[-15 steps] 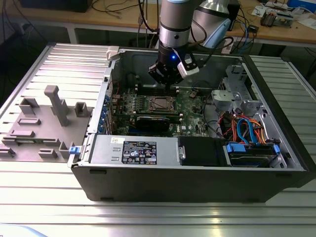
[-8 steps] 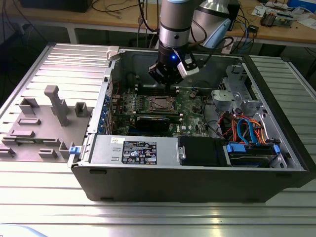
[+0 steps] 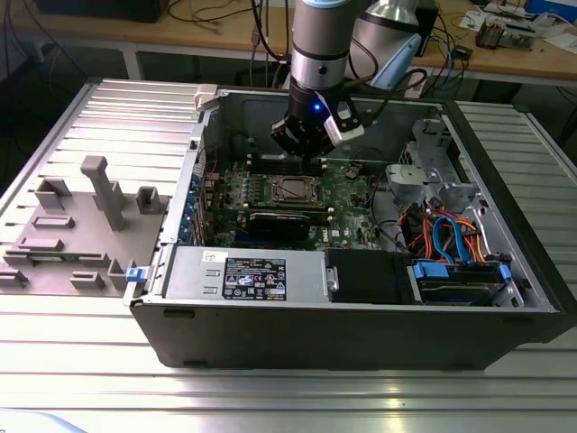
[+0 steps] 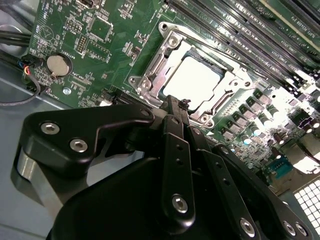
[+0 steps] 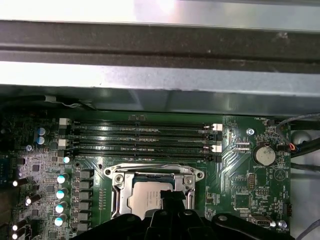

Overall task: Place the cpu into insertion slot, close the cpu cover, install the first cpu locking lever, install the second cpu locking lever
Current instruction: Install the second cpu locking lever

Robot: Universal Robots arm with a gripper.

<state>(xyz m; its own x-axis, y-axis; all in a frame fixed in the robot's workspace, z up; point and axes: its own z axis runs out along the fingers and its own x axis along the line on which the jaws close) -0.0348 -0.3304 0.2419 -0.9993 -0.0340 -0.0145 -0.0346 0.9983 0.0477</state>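
Observation:
The cpu (image 4: 192, 80) lies flat in the insertion slot (image 4: 171, 41) on the green motherboard, its pale metal top showing. The cpu cover (image 4: 156, 67) lies down around it as a silvery frame. My gripper (image 4: 176, 102) hangs just above the socket's edge with its black fingers together and nothing between them. In the first wrist view the gripper (image 5: 172, 196) overlaps one corner of the cpu (image 5: 145, 197). In the exterior view the gripper (image 3: 302, 144) hovers over the socket (image 3: 294, 189) inside the open computer case. I cannot tell whether the thin levers along the socket's sides are latched.
Long black memory slots (image 5: 140, 137) run beside the socket, towards the case wall (image 5: 160, 80). A coin battery (image 4: 59, 64) sits on the board. Orange and blue cables (image 3: 446, 239) and a black box (image 3: 370, 275) fill the case's front. A grey fixture (image 3: 81, 225) stands at the exterior view's left.

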